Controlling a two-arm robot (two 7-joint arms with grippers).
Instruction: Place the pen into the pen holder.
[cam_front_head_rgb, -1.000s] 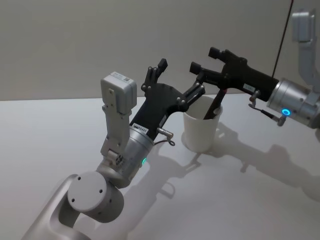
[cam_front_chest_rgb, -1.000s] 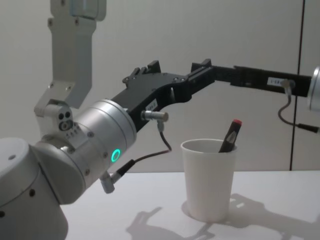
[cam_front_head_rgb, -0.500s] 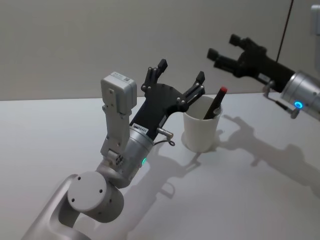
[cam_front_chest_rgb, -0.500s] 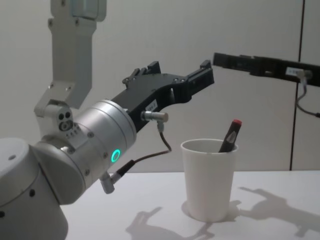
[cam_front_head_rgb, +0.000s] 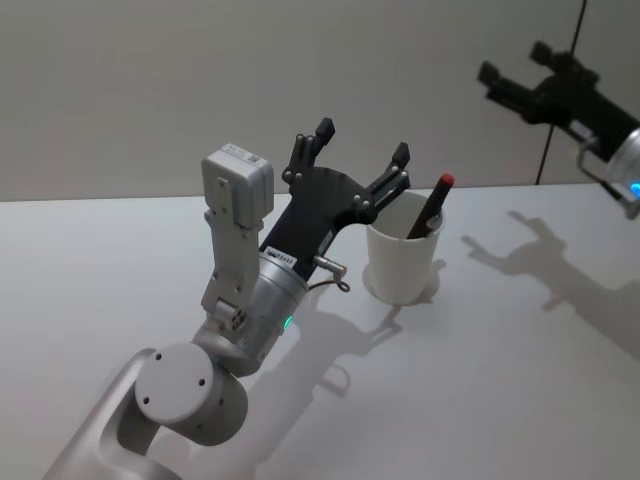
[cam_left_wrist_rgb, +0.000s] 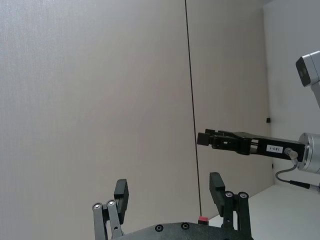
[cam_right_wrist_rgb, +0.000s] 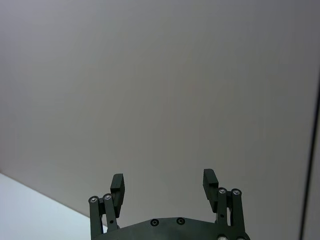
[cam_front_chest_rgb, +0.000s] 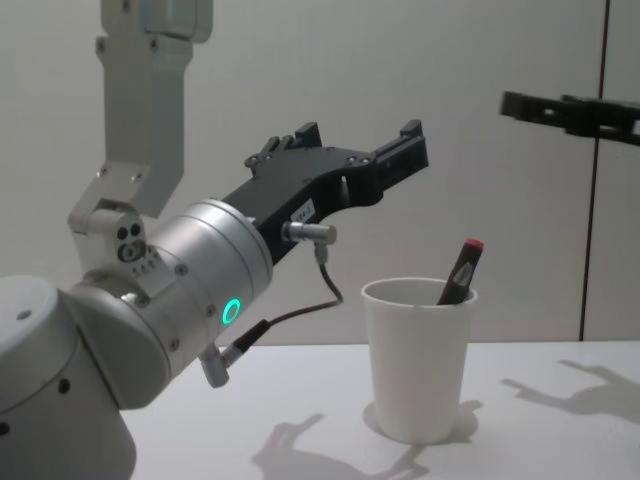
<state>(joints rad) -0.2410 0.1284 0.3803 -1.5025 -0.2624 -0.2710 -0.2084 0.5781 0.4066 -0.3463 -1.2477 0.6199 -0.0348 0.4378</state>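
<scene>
Pen (cam_front_head_rgb: 430, 208) sits in the pen holder (cam_front_head_rgb: 403, 262), leaning on its rim. Right gripper (cam_front_head_rgb: 513, 82) up high, well clear to its right, jaws apart, empty. Retreat should stay high to avoid clipping the cup. Left gripper (cam_front_head_rgb: 357, 160) open just beside the cup.

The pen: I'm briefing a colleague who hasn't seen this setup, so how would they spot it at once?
On the white table, find the lone white paper cup, the pen holder, just beyond the left hand, which is open. The pen is the dark stick leaning inside it, the only thing poking above the rim, tipped with a red cap.
</scene>
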